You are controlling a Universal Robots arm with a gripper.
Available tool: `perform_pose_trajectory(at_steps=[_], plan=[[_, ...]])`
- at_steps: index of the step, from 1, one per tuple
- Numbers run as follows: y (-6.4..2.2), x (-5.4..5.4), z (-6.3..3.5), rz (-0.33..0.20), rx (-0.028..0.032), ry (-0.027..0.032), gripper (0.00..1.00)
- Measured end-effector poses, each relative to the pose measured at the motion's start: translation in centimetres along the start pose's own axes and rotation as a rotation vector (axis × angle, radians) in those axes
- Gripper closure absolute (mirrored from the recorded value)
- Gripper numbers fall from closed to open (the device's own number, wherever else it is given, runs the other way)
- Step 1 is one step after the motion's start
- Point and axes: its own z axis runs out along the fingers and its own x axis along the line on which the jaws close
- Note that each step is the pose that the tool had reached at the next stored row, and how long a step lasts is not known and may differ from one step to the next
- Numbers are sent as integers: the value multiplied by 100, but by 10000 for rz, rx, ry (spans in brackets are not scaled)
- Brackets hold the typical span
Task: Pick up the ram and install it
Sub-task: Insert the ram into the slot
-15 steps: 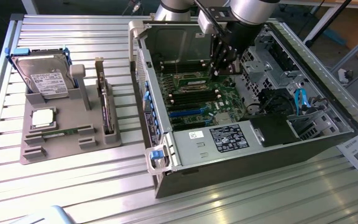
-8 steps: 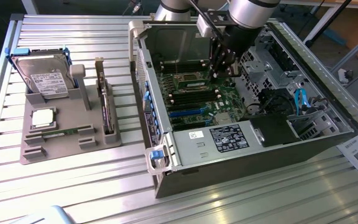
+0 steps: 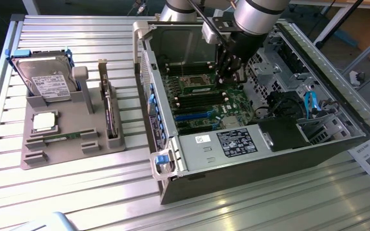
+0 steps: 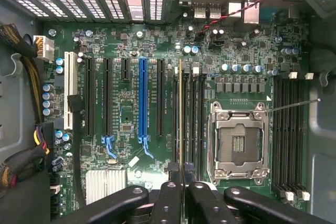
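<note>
Black gripper (image 4: 182,186), and between its fingers the ram (image 4: 181,119) shows a yellow-green edge over the dark green motherboard (image 4: 126,114). Black slots (image 4: 197,119) flank the gripper; further off, one bright blue slot (image 4: 142,100). Ribbed silver heatsink (image 4: 105,184) close beside.

The slatted table (image 3: 75,192) carries the case (image 3: 249,166), directly under the gripper (image 3: 229,72), and a grey holder (image 3: 66,151) well apart from it.

Exterior view, around gripper (image 3: 227,76): rear panel (image 3: 148,72) at 9 o'clock, case wall (image 3: 178,43) at 11, metal cage (image 3: 271,62) and cables (image 3: 278,103) at 3 to 4, labelled cover (image 3: 236,142) at 6. Open overhead. Clamped ram (image 4: 181,108) close between slots (image 4: 199,114); socket (image 4: 237,140) just beside.
</note>
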Motion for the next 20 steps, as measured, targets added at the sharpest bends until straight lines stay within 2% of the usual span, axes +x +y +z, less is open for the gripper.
perform_pose_trajectory(at_steps=[6, 14, 20], plan=[[-7, 0, 1, 2, 0, -1, 88], [-120, 1, -2, 1, -9, -2, 88], [-127, 1, 11, 1, -5, -1, 88]])
